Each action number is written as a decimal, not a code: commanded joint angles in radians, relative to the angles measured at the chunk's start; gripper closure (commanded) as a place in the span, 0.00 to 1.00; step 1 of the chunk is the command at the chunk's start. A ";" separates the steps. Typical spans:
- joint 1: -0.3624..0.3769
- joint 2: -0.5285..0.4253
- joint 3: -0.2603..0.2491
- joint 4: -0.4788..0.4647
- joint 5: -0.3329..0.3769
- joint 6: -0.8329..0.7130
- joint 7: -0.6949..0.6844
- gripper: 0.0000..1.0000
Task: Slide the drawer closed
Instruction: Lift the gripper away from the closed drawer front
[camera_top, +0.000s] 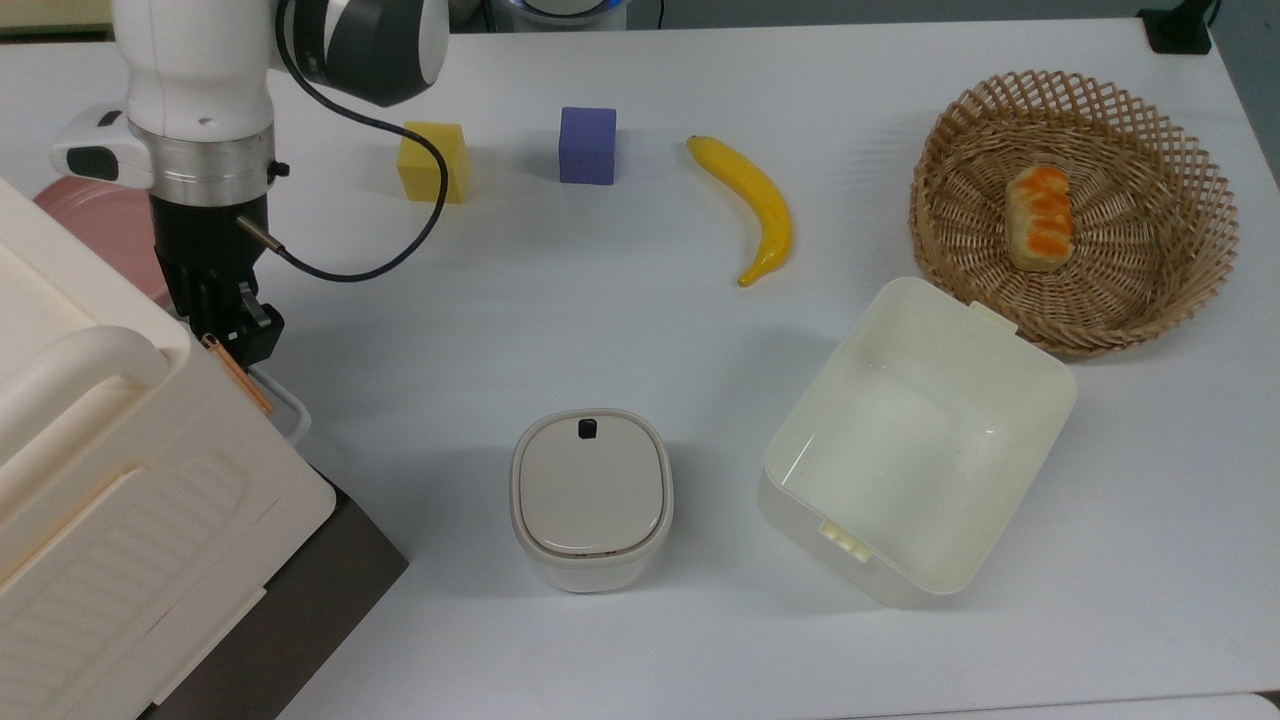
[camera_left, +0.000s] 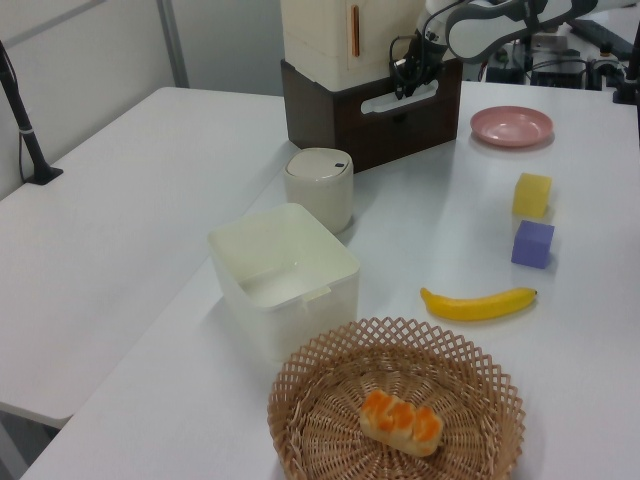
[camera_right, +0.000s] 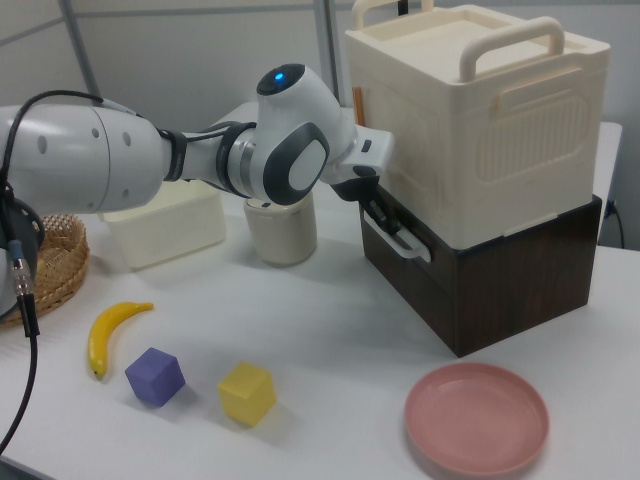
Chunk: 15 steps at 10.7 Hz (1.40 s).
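The drawer (camera_left: 425, 108) has a dark brown front and sits pushed into the dark wooden case under the cream cabinet (camera_top: 110, 470). Its front looks about flush with the case in the right view. The white loop handle (camera_top: 287, 407) (camera_right: 397, 239) sticks out from the front. My gripper (camera_top: 243, 338) (camera_left: 408, 82) (camera_right: 384, 217) is shut, with its fingertips at the handle. Nothing is held between the fingers. In the top view the cabinet hides the drawer front (camera_right: 392, 265).
A pink plate (camera_right: 476, 417) lies beside the case. On the table are a yellow cube (camera_top: 431, 160), a purple cube (camera_top: 587, 144), a banana (camera_top: 755, 205), a wicker basket (camera_top: 1180, 290) with a bread roll, a cream tub (camera_top: 1010, 480) and a lidded white canister (camera_top: 590, 495).
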 joint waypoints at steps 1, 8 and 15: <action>-0.006 0.026 -0.037 0.021 -0.018 0.103 0.016 0.76; 0.063 -0.116 -0.003 0.013 0.004 -0.333 -0.128 0.68; 0.162 -0.363 0.006 0.012 0.110 -0.915 -0.537 0.00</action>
